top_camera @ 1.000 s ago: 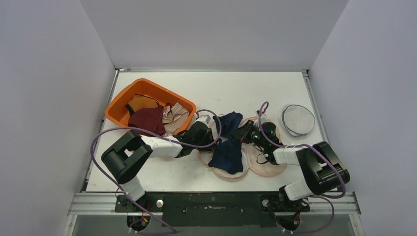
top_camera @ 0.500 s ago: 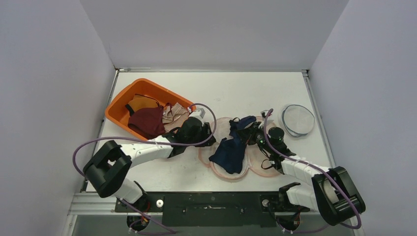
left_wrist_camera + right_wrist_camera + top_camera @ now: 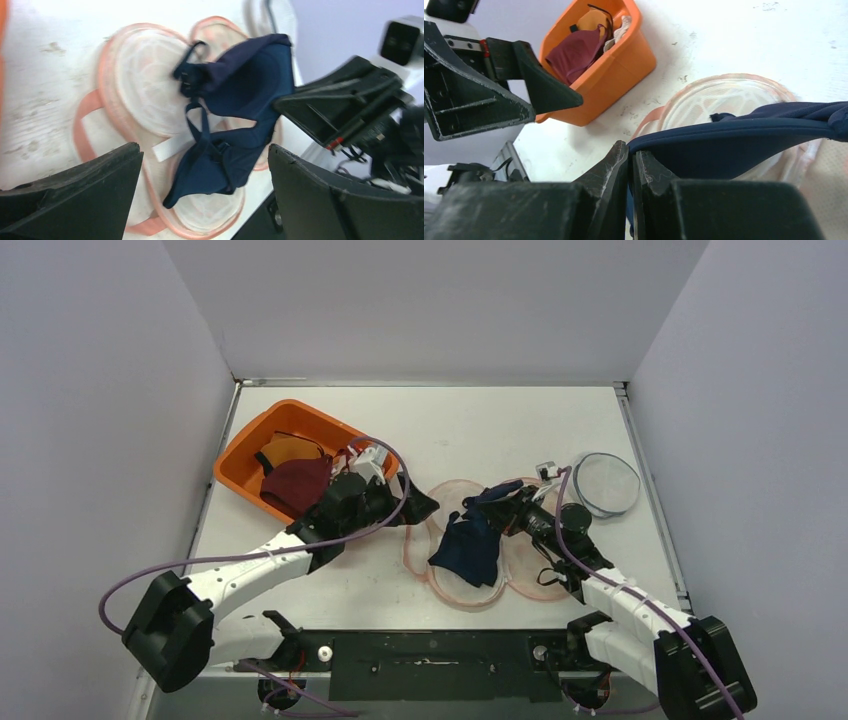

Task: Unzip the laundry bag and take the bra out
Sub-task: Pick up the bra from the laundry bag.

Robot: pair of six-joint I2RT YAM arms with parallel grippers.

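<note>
A navy bra [image 3: 468, 545] is draped over a pink mesh laundry bag [image 3: 520, 580] on a white worktop [image 3: 480, 430], midway along its front edge. The right gripper [image 3: 629, 150] is pinched tight on the bra's edge. The left gripper [image 3: 420, 505] hovers just left, jaws wide and empty. An orange bin [image 3: 245, 445] of garments sits by the left edge, and plain pale walls enclose the worktop.

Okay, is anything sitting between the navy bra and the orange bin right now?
Yes. In the top view the left hand, open, sits by the orange bin at its right corner, straight between it and the navy bra pinched in the right hand. That arm would probably have to move aside first.
</note>
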